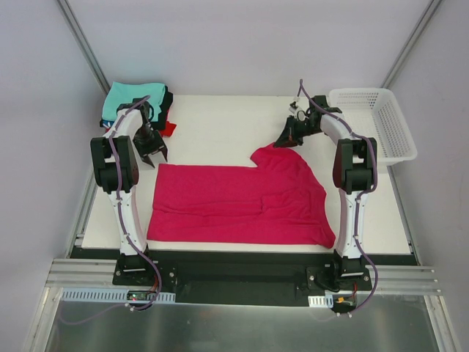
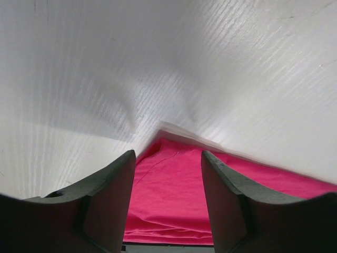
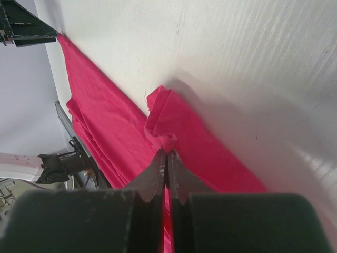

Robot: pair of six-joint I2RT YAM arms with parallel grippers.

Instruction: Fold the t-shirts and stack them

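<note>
The soft crimson-pink t-shirt (image 1: pixel 234 202) lies flat and lightly creased on the matte white counter (image 1: pixel 220 125), toward its near edge. The right tool (image 3: pixel 167 151) is clenched on a bunched pucker at the shirt's far right corner. The left tool (image 2: pixel 168 155) hangs spread and empty over the far left corner. The stack of folded tees (image 1: pixel 121 99), teal on top, sits at the counter's far left.

A crimson-pink t-shirt (image 1: pixel 234 202) lies partly folded; folded tees (image 1: pixel 128 99) piled far-left.

A robotics lab test cell: a white table (image 1: pixel 220 125) boxed in by plain pale walls (image 1: pixel 242 44) and aluminium struts (image 1: pixel 79 44), with left arm (image 1: pixel 121 191) and right arm (image 1: pixel 353 191) bolted to a metal rail (image 1: pixel 242 282) at 6 o'clock, cables (image 1: pixel 370 268) trailing.
</note>
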